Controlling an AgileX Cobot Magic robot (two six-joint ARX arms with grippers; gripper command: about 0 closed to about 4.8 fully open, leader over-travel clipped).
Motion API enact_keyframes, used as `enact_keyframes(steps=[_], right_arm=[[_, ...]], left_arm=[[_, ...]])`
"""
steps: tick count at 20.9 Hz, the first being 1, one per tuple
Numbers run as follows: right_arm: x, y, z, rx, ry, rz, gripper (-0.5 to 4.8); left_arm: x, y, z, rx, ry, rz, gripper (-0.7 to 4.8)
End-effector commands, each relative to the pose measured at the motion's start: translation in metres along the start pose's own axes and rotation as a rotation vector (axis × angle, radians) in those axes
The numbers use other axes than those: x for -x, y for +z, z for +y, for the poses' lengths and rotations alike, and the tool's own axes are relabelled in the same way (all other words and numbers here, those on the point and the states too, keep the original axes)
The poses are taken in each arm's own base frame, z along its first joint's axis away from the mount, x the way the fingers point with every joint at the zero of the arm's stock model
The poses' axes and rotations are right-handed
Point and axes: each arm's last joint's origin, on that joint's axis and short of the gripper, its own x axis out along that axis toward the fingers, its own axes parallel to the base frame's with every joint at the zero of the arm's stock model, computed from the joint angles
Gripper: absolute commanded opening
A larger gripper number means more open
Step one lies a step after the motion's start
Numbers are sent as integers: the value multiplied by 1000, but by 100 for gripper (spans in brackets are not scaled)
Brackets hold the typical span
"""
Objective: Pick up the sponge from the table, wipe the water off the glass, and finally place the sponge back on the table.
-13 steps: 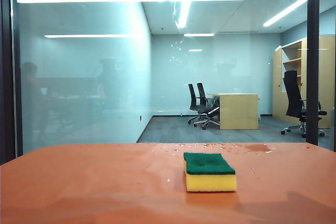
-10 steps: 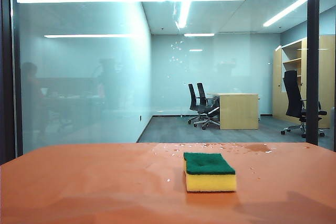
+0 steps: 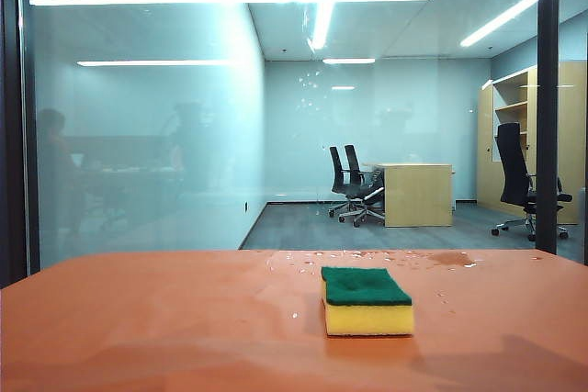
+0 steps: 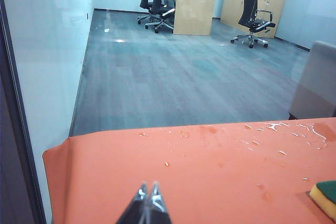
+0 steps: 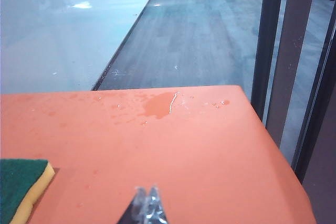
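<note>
1. Glass (image 3: 276, 135): fills the exterior view beyond the desk, black frames at 9 and 3 o'clock. Water (image 3: 310, 84) shows as faint whitish specks around 12 o'clock of centre, undisturbed.
2. Desk (image 3: 138, 319): orange-red top across the lower view; droplets and a damp patch along its far edge.
3. Sponge (image 3: 367, 300): lies flat, green layer up, toward 5 o'clock of centre in the exterior view. Same spot and pose as a half-second ago.
4. Left hand (image 4: 148, 196): jaws pinched together, empty, low over the desk, sponge well off to its side.
5. Right hand (image 5: 146, 199): likewise pinched together and empty, sponge nearer on its side.
6. Change: none seen. Judgement: task not begun; a hand must widen and reach for the sponge first.
</note>
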Motion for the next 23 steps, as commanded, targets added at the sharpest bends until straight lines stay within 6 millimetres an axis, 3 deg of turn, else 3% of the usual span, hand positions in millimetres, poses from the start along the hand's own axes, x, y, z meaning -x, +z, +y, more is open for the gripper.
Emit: enact_keyframes(steps=[1, 12, 19, 23], right_arm=[[0, 0, 0, 4, 1, -7, -6], [0, 6, 2, 3, 43, -52, -6], [10, 30, 5, -107, 86, -23, -6], [16, 49, 7, -159, 93, -57, -6]], left_arm=[[0, 2, 0, -4, -2, -14, -6], [0, 2, 0, -2, -12, -14, -5], [1, -2, -7, 29, -233, 40, -3], [1, -5, -8, 105, -275, 85, 97]])
